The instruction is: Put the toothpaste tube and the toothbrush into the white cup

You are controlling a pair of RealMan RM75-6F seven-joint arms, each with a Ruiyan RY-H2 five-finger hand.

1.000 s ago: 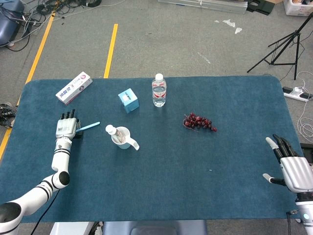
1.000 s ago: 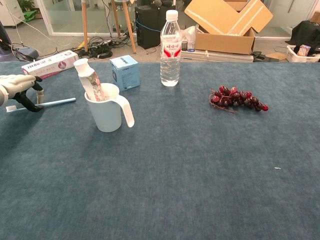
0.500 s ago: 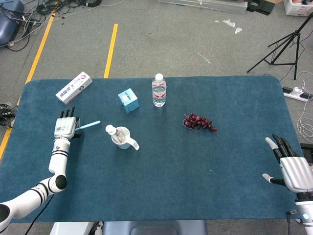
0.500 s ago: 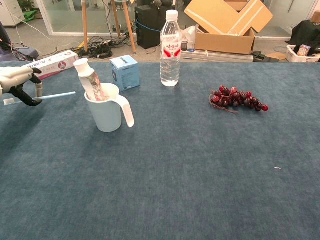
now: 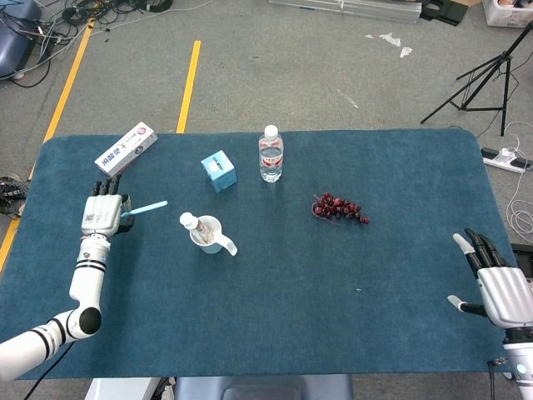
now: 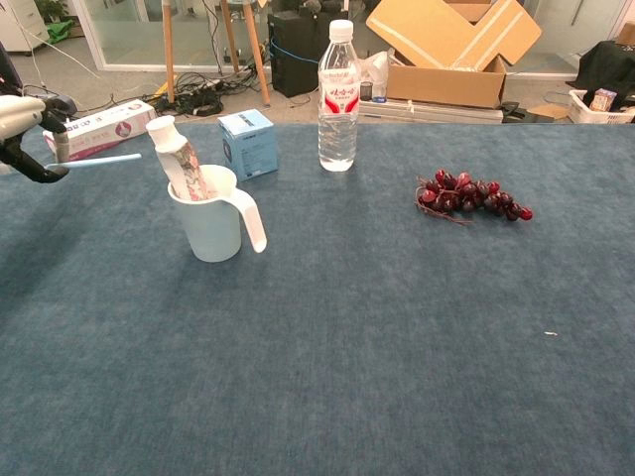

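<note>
At lower right the right robot hand (image 5: 500,287) rests released, fingers apart. The white cup (image 6: 206,216) already holds the toothpaste tube (image 6: 179,164). At far left the left robot hand (image 5: 102,217) grasps the toothbrush (image 6: 99,160); tip it upright above the rim beside the tube before letting go.

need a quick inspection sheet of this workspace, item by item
surface: table under a blue cloth.
job's things: toothpaste tube stands in the white cup; toothbrush held above the table, not in the cup.
clutter: water bottle, small blue box, long white box, grapes.
hands: left hand holds the toothbrush; right hand open, near the table's edge.
cables: on the floor past the table.
surroundings: cardboard box, tripod.
</note>
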